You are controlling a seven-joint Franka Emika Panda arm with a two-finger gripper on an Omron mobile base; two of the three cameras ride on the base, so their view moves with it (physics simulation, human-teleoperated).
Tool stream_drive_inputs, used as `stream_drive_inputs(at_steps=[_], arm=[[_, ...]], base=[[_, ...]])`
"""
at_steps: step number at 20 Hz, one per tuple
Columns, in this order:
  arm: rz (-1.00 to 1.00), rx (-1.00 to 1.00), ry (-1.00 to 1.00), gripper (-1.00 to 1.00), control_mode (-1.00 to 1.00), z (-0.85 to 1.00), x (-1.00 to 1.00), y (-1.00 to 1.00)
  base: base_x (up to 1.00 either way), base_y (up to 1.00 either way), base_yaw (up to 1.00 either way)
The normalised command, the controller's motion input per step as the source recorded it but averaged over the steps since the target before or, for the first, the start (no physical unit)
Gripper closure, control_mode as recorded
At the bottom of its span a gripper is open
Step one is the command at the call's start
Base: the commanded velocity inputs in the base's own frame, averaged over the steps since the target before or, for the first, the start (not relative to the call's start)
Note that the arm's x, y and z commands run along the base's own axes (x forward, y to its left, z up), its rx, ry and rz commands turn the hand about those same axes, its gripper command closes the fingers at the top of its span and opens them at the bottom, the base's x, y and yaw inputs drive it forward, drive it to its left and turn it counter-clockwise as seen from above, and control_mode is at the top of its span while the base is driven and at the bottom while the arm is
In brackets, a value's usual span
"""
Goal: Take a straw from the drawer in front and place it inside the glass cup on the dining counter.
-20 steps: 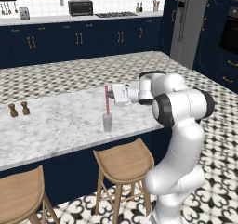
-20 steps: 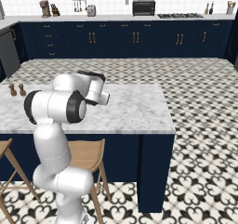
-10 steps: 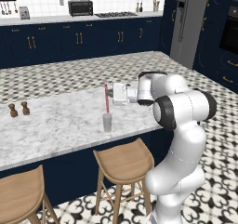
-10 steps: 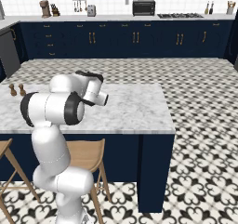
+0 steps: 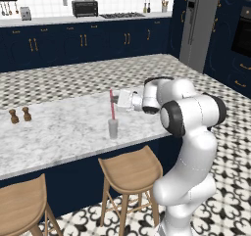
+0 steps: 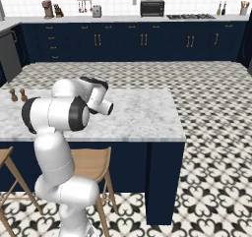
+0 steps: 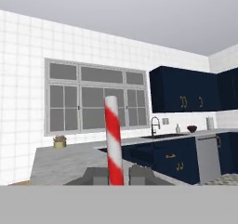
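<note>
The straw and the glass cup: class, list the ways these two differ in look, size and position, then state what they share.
1. The straw is thin and red, striped red and white in the hand view; the glass cup is wider, clear and greyish.
2. The straw reaches taller than the glass cup.
3. The straw is clamped in the gripper above the counter; the glass cup stands free on the dining counter.
Shared: both are upright, the straw roughly over the cup.

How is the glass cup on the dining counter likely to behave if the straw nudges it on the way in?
The glass cup is small, so probably light and apt to slide on the smooth dining counter. Being taller than wide, it might tip if the straw pushes its rim sideways.
</note>
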Motion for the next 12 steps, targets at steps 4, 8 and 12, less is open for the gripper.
stream_drive_inputs(at_steps=[4, 8, 12], arm=[[-0.06, 0.00, 0.00, 1.00, -1.00, -0.05, 0.05, 0.05], [-0.05, 0.00, 0.00, 1.00, -1.00, 0.00, -0.13, 0.02], [-0.06, 0.00, -0.05, 1.00, -1.00, 0.20, -0.47, 0.00]], base=[[0.00, 0.00, 0.00], [0.00, 0.00, 0.00], [0.00, 0.00, 0.00]])
